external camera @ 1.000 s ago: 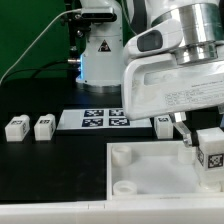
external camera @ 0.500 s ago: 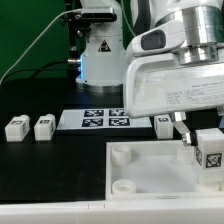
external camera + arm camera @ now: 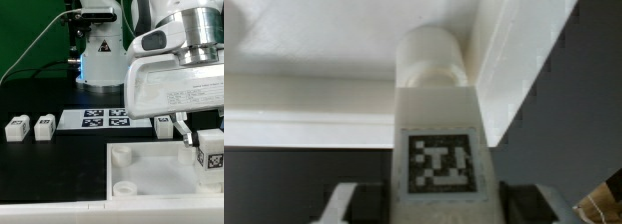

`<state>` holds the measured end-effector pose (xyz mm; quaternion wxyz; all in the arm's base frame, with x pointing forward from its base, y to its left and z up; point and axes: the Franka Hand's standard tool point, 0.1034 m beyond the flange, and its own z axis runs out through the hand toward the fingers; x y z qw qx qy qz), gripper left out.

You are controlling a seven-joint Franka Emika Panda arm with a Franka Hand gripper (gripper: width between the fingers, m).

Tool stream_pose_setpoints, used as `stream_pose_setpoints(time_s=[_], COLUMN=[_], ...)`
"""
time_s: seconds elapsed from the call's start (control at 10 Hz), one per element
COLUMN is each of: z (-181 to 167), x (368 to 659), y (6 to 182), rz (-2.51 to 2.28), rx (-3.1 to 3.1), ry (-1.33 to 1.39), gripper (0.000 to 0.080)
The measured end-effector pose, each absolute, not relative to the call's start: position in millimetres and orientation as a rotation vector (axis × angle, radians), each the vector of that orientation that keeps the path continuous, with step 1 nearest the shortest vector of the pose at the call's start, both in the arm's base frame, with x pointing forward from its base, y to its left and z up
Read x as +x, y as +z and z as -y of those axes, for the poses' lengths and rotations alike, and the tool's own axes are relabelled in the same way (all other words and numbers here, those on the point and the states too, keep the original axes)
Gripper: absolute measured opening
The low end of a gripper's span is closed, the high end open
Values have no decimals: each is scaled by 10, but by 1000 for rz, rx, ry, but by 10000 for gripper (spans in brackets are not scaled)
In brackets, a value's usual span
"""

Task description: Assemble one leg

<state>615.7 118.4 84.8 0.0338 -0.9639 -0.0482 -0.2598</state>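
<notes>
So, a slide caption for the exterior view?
Claw holds a leg over the white tray; spare legs lie beside the marker board.

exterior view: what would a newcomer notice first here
The bulky white arm fills the exterior view's right, its tool clamped on the leg above the large white tray piece. At the exterior view's left lie a loose leg and a second loose leg, beside the marker board.

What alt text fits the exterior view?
The gripper holds a leg over the tray at the exterior view's right. Two loose legs lie on the black table at its left, with the marker board and a third leg behind the tray.
</notes>
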Motion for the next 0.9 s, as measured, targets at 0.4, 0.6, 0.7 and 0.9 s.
stream_pose_setpoints(time_s=[0.4, 0.6, 0.7, 0.9], z=[-1182, -1182, -1182, -1182], x=[6165, 6165, 6165, 6165], y=[847, 847, 847, 846], rz=[151, 152, 153, 155], rx=[-2967, -2968, -2968, -2968], ry=[-791, -791, -791, -791], gripper=[464, 635, 635, 649])
